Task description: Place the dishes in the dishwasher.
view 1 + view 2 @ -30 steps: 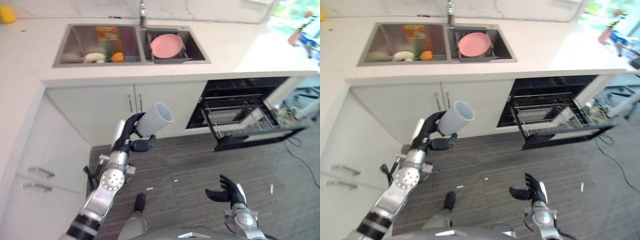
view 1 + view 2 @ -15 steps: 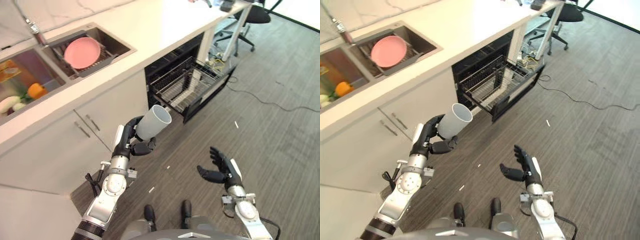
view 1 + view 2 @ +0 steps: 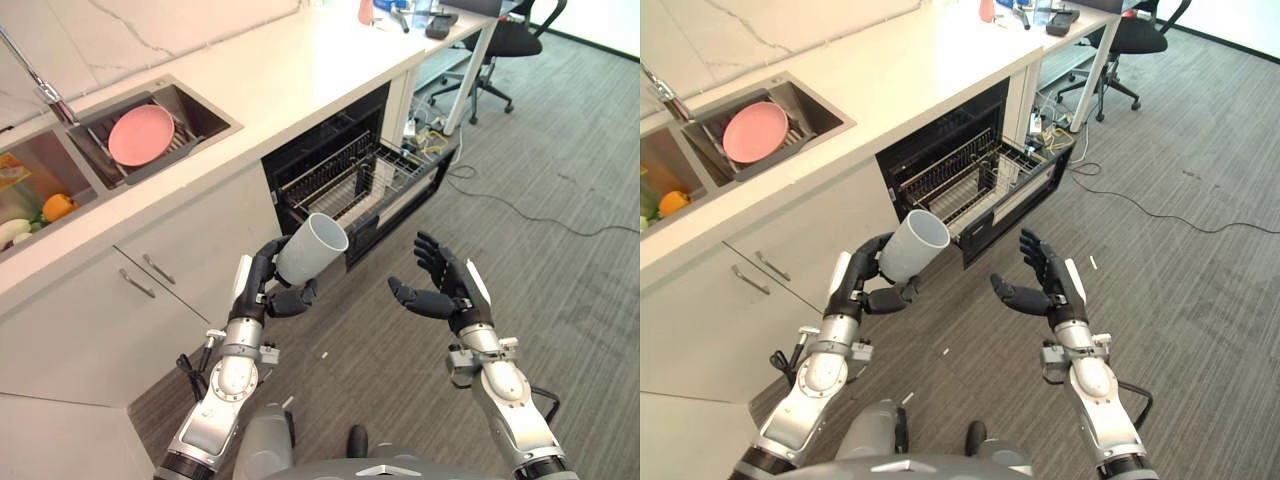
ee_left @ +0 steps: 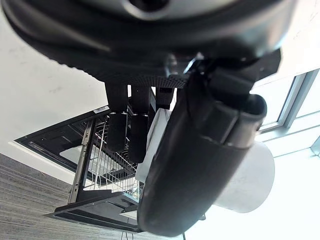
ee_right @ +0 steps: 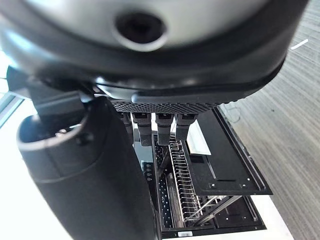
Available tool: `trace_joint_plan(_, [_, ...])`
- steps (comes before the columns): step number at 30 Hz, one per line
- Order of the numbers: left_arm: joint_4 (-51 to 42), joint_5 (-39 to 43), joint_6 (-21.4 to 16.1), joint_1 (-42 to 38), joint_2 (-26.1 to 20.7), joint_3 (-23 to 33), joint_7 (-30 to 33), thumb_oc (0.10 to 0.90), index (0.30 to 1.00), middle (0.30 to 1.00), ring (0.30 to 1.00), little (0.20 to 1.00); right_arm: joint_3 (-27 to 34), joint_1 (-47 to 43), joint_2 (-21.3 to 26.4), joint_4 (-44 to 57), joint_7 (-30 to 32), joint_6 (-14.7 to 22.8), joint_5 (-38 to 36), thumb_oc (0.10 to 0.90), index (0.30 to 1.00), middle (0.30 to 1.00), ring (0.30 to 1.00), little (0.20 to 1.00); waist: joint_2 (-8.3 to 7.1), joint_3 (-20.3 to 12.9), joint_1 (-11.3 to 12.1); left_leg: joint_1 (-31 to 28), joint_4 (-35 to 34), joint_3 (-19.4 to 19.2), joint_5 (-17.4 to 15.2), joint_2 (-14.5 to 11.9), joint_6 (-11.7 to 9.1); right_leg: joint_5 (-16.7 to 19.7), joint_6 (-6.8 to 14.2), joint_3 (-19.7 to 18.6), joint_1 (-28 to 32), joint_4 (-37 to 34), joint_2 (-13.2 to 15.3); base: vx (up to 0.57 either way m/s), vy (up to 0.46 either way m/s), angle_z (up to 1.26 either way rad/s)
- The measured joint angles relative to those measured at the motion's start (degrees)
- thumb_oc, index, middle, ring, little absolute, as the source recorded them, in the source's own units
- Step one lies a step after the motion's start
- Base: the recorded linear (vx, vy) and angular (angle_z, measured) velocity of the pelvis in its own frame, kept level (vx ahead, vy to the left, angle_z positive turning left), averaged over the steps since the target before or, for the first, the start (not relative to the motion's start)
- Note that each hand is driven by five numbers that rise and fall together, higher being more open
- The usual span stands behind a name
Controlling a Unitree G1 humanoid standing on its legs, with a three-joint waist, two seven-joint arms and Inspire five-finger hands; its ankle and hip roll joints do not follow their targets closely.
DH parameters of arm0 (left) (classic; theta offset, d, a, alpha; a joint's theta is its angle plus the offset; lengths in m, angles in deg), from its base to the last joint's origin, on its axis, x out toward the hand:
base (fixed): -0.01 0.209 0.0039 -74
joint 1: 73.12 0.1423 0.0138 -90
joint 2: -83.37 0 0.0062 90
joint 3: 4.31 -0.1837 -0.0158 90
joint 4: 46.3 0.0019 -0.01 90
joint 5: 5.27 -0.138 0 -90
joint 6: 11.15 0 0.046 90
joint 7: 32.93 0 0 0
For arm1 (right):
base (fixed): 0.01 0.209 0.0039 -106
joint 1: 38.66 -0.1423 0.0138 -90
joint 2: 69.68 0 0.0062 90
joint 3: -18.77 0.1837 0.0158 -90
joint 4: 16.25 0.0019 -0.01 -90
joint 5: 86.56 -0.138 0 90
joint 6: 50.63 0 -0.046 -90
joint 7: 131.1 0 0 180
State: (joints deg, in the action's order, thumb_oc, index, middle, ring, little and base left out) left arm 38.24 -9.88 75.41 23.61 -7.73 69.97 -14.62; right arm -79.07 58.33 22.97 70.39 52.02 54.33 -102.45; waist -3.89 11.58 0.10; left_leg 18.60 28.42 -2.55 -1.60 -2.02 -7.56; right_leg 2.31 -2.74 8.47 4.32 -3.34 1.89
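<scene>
White stone worktop [image 3: 300, 70] runs over pale cabinets [image 3: 130, 300] and a grey wood-look floor [image 3: 560, 150]; you are facing the open dishwasher [image 3: 350, 170] set beneath it, one wire rack [image 3: 345, 190] pulled out. Left of the dishwasher sits one double sink [image 3: 100, 150], its nearer basin holding one pink plate [image 3: 140, 134], the farther basin some produce. Beyond the dishwasher stands one black office chair [image 3: 510, 40]. Your left hand [image 3: 262, 290] has its fingers [image 4: 131, 125] and thumb curled round one grey cup [image 3: 312, 250], held tilted in the air just in front of the dishwasher's rack. Your right hand [image 3: 445, 290] hovers right of the cup, fingers spread, holding nothing.
</scene>
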Motion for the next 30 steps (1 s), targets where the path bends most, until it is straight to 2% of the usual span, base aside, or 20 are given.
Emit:
trace_joint_plan(1, [0.0,0.0,0.0,0.0,0.0,0.0,0.0,0.400,0.300,0.300,0.300,0.300,0.0,0.0,0.0,0.0,0.0,0.0,0.0,0.800,0.900,0.900,0.900,0.900,0.00,0.0,0.0,0.0,0.0,0.0,0.0,0.0,0.0,0.0,0.0,0.0,0.0,0.0,0.0,0.15,0.053,-0.17])
trace_joint_plan(2, [-0.3,-0.2,-0.4,0.4,0.5,0.6,0.0,0.400,0.300,0.300,0.300,0.300,-0.1,-0.5,0.0,0.5,0.0,-0.4,0.0,0.800,0.900,0.900,0.900,0.900,0.37,0.2,0.2,-2.1,-13.9,-0.2,-0.1,1.0,1.6,0.5,0.6,-0.7,0.2,-1.4,-0.6,0.31,0.097,-0.36])
trace_joint_plan(3, [0.2,-0.3,-0.3,0.6,0.9,1.1,0.2,0.400,0.300,0.300,0.300,0.300,-0.4,-1.3,0.0,0.4,0.0,-0.8,0.0,0.800,0.900,0.900,0.900,0.900,0.93,1.1,0.9,-5.2,-26.8,-0.3,2.0,2.0,3.0,0.8,0.7,-2.0,1.6,-2.3,-1.4,0.31,0.095,-0.42])
trace_joint_plan(5, [1.4,-0.4,-0.3,0.4,1.1,1.1,0.2,0.400,0.300,0.300,0.300,0.300,-0.7,-1.9,-0.3,0.3,0.8,-1.1,0.0,0.800,0.900,0.900,0.900,0.900,2.61,1.7,1.4,-5.8,-34.2,0.8,5.3,1.1,2.3,-1.5,3.5,-2.3,4.4,-2.3,-3.7,0.25,0.086,-0.37])
trace_joint_plan(6, [1.5,-0.4,-0.2,0.9,1.2,1.1,0.4,0.400,0.300,0.300,0.300,0.300,-0.7,-1.8,-0.5,1.0,1.2,-1.1,0.1,0.800,0.900,0.900,0.900,0.900,2.26,1.9,2.0,-5.9,-32.4,1.2,6.8,1.1,3.1,-2.5,2.1,-3.2,6.3,-2.3,-4.2,0.27,0.117,-0.41])
trace_joint_plan(8, [0.7,-0.4,-0.2,2.3,1.0,1.1,1.2,0.400,0.300,0.300,0.300,0.300,-0.7,-0.7,-0.4,4.8,1.4,-0.6,0.2,0.800,0.900,0.900,0.900,0.900,2.31,0.8,2.4,-7.9,-27.9,1.8,8.0,2.0,5.2,-5.3,2.1,-5.0,9.4,-2.3,-3.9,0.21,0.132,-0.46])
trace_joint_plan(9, [-0.4,-0.4,-0.3,2.9,0.9,1.1,1.3,0.400,0.300,0.300,0.300,0.300,-0.4,0.1,-0.4,6.4,1.5,0.0,0.1,0.800,0.900,0.900,0.900,0.900,2.71,-0.1,1.8,-9.4,-29.4,2.0,9.9,2.3,7.3,-6.2,3.2,-5.5,10.2,-2.2,-4.2,0.16,0.122,-0.21])
trace_joint_plan(10, [-1.5,-0.5,-0.3,3.0,0.1,1.1,1.8,0.400,0.300,0.300,0.300,0.300,-0.5,0.2,-1.6,6.8,1.9,0.6,0.1,0.800,0.900,0.900,0.900,0.900,1.52,-0.4,1.1,-11.3,-32.1,2.0,12.6,3.3,9.6,-7.0,4.5,-5.3,10.9,-2.0,-3.2,0.08,0.082,0.03])
trace_joint_plan(12, [-2.2,-0.6,-0.3,1.1,-1.3,0.5,2.2,0.400,0.300,0.300,0.300,0.300,-0.3,0.6,-2.9,7.1,2.4,0.7,0.1,0.800,0.900,0.900,0.900,0.900,1.16,-0.5,0.5,-13.0,-33.6,3.3,12.3,3.4,11.4,-9.7,8.7,-4.3,8.5,3.6,-2.3,0.10,0.129,0.11])
trace_joint_plan(14, [-2.2,-1.8,-0.3,-0.9,-3.1,0.5,2.9,0.400,0.300,0.300,0.300,0.300,-0.7,0.8,-2.9,7.2,2.0,0.7,0.1,0.800,0.900,0.900,0.900,0.900,1.21,-0.5,0.6,-14.3,-33.6,4.6,11.0,3.6,12.7,-11.2,9.6,-4.2,6.8,4.2,0.1,0.05,0.099,-0.03])
trace_joint_plan(17, [-2.2,-3.0,-0.6,-4.2,-4.9,0.8,4.1,0.400,0.300,0.300,0.300,0.300,-1.0,0.8,-3.0,7.7,1.8,0.7,0.1,0.800,0.900,0.900,0.900,0.900,1.22,-0.5,0.6,-15.2,-33.6,4.7,10.0,4.0,12.9,-9.7,12.0,-4.2,1.4,6.9,3.5,0.04,0.166,0.04])
trace_joint_plan(19, [-2.0,-3.0,-1.1,-6.0,-5.7,0.5,5.2,0.400,0.300,0.300,0.300,0.300,-1.2,0.4,0.3,7.6,1.9,0.5,3.6,0.800,0.900,0.900,0.900,0.900,2.40,0.6,0.3,-16.1,-33.1,5.3,9.2,2.5,12.5,-6.0,17.7,-6.4,-10.2,30.9,2.7,0.05,0.124,0.19])
trace_joint_plan(20, [-2.0,-3.0,-1.2,-5.9,-5.8,-0.2,5.2,0.400,0.300,0.300,0.300,0.300,-1.3,0.6,1.7,7.7,1.9,0.4,5.5,0.800,0.900,0.900,0.900,0.900,2.72,0.8,-0.5,-16.6,-32.2,6.8,8.3,2.2,12.5,-5.8,17.8,-8.5,-12.9,37.5,1.8,0.12,0.065,0.36])
trace_joint_plan(21, [-2.0,-3.0,-1.2,-6.0,-6.2,-1.0,5.4,0.400,0.300,0.300,0.300,0.300,-1.1,0.5,1.8,8.0,2.2,0.4,6.6,0.800,0.900,0.900,0.900,0.900,3.05,1.0,-0.8,-16.8,-31.4,7.4,7.1,2.2,13.0,-6.2,17.4,-11.0,-15.1,40.2,1.1,0.10,0.031,0.31])
trace_joint_plan(22, [-2.0,-3.0,-1.2,-6.0,-6.2,-1.0,5.4,0.400,0.300,0.300,0.300,0.300,-1.1,0.5,1.8,8.0,2.2,0.4,6.6,0.800,0.900,0.900,0.900,0.900,3.05,1.0,-0.8,-16.8,-31.4,7.4,7.1,2.2,13.0,-6.2,17.4,-11.0,-15.1,40.2,1.1,0.10,-0.014,0.17])
trace_joint_plan(24, [-2.1,-3.5,-1.4,-5.8,-8.0,-1.8,5.0,0.400,0.300,0.300,0.300,0.300,-1.3,0.1,1.3,10.1,2.1,0.4,6.9,0.800,0.900,0.900,0.900,0.900,3.28,0.8,-0.4,-17.7,-32.2,6.7,6.5,2.3,11.9,-7.7,15.1,-10.5,-15.0,31.1,2.8,0.14,-0.098,-0.05])
trace_joint_plan(26, [-2.1,-4.7,-1.5,-5.9,-9.5,-1.0,4.9,0.400,0.300,0.300,0.300,0.300,-2.7,-1.0,0.3,10.5,1.9,0.7,6.9,0.800,0.900,0.900,0.900,0.900,3.22,0.5,-0.4,-18.2,-33.3,6.4,6.6,2.5,11.1,-6.1,12.8,-7.7,-11.7,12.3,6.6,0.14,-0.088,-0.12])
trace_joint_plan(27, [-1.9,-4.7,-1.5,-6.3,-9.5,-0.1,5.0,0.400,0.300,0.300,0.300,0.300,-3.7,-2.5,-0.8,10.0,1.9,0.6,6.9,0.800,0.900,0.900,0.900,0.900,3.05,0.3,-0.1,-17.9,-33.6,6.3,6.5,2.6,10.7,-3.6,12.9,-6.3,-9.4,1.1,8.3,0.10,-0.028,-0.08])
trace_joint_plan(28, [-1.2,-4.9,-1.5,-7.0,-9.4,0.7,4.8,0.400,0.300,0.300,0.300,0.300,-4.9,-4.1,-1.2,9.0,1.8,0.6,6.9,0.800,0.900,0.900,0.900,0.900,2.77,0.3,-0.2,-18.0,-33.6,6.3,6.5,2.5,10.0,-1.0,13.6,-6.2,-8.7,-2.9,9.6,0.11,-0.043,0.11])
trace_joint_plan(30, [-1.4,-5.1,-1.5,-6.2,-8.9,1.1,4.5,0.400,0.300,0.300,0.300,0.300,-6.7,-3.3,-1.5,8.9,1.1,-0.2,6.9,0.800,0.900,0.900,0.900,0.900,0.65,-0.7,0.2,-20.4,-33.6,6.7,5.7,2.6,7.9,3.8,14.1,-5.6,-4.4,-2.9,10.1,0.12,-0.065,0.17])
